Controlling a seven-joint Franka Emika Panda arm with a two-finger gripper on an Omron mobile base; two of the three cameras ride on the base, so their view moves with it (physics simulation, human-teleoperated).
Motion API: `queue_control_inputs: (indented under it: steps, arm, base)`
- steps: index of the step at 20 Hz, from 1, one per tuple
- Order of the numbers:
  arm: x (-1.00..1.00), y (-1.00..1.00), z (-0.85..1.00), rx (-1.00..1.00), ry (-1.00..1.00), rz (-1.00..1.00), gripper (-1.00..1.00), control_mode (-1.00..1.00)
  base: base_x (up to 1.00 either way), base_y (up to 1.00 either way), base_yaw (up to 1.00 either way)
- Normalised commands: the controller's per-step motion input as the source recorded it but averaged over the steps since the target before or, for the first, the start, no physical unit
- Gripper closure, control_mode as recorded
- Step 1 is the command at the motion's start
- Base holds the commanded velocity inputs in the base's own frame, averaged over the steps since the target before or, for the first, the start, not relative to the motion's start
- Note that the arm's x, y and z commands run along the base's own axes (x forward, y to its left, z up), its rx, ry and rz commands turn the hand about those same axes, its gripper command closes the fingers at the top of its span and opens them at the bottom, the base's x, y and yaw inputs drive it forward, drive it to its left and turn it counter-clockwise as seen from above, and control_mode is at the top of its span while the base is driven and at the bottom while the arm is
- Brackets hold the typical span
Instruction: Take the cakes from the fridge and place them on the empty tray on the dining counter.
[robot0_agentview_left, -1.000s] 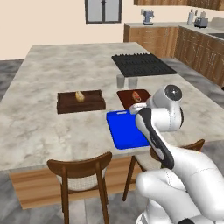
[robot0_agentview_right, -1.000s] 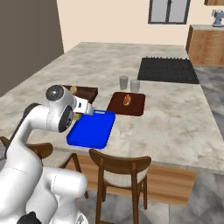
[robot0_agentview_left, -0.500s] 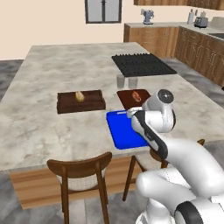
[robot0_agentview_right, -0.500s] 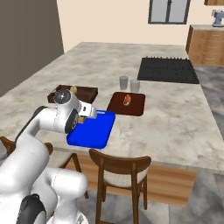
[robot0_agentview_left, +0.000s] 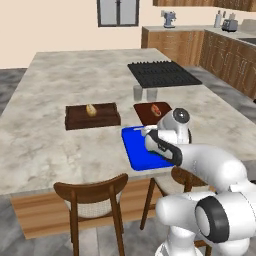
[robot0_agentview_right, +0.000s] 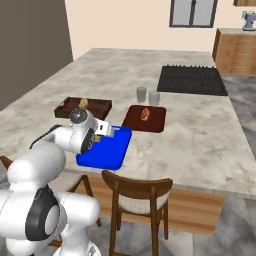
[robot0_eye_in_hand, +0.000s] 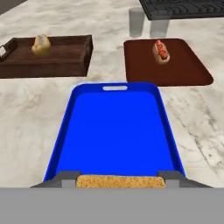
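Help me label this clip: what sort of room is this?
A home kitchen, apparently. A marble island counter carries a black cooktop, wooden chairs stand along its near edge, and wood cabinets line the far wall.

Tray (robot0_eye_in_hand: 116, 131) bright blue; cake (robot0_eye_in_hand: 120, 180) tan-yellow, speckled; wooden tray (robot0_eye_in_hand: 52, 61) dk brown; board (robot0_eye_in_hand: 175, 65) reddish-brown; counter (robot0_agentview_left: 45, 145) beige-grey marble; cooktop (robot0_agentview_left: 160, 74) black.

Tan cake (robot0_eye_in_hand: 120, 180): square block with a crumbly yellow-brown top, held level between the two fingertips above the tray's near edge. Tray (robot0_eye_in_hand: 118, 131): flat, bright blue, low-rimmed, handle slot at its far end, bare inside; lies at the counter's (robot0_agentview_left: 45, 140) near edge.
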Motion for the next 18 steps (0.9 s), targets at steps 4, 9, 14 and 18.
queue_control_inputs:
  steps: [4, 9, 14, 18]
  arm:
    - [0.45, 0.00, -0.36, 0.00, 0.00, 0.00, 1.00, -1.00]
    - [0.43, 0.00, -0.38, 0.00, 0.00, 0.00, 1.00, -1.00]
    - [0.44, 0.01, -0.29, 0.00, 0.00, 0.00, 1.00, -1.00]
    - [0.44, 0.02, -0.24, 0.00, 0.00, 0.00, 1.00, -1.00]
  base:
    - [0.00, 0.00, 0.00]
    - [0.00, 0.00, 0.00]
    - [0.00, 0.00, 0.00]
    - [0.00, 0.00, 0.00]
